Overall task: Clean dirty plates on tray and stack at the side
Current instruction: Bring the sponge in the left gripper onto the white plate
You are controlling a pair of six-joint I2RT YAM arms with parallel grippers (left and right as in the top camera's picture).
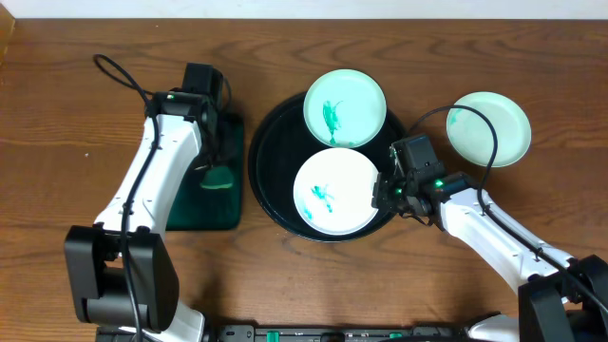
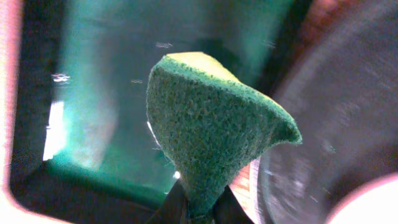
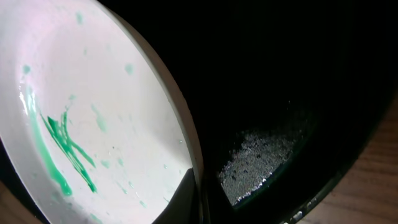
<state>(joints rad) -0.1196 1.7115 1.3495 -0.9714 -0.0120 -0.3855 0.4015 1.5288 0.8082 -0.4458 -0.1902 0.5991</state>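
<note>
The black tray (image 1: 269, 161) holds two smeared plates. The far plate (image 1: 344, 107) leans on the tray's far rim. My right gripper (image 1: 385, 190) is shut on the right rim of the near plate (image 1: 335, 191). In the right wrist view, one finger (image 3: 180, 199) lies on top of this plate (image 3: 93, 93) and my gripper (image 3: 198, 200) pinches its edge. The third plate (image 1: 488, 128) rests on the wood to the right of the tray. My left gripper (image 1: 217, 163) is shut on a green sponge (image 2: 211, 124), which it holds above the dark green tray (image 2: 93, 93).
The rectangular dark green tray (image 1: 195, 204) sits just left of the black tray, with a narrow strip of wood between them. The black tray's rim (image 2: 323, 124) is close to the sponge on the right. Cables loop over the table near both arms.
</note>
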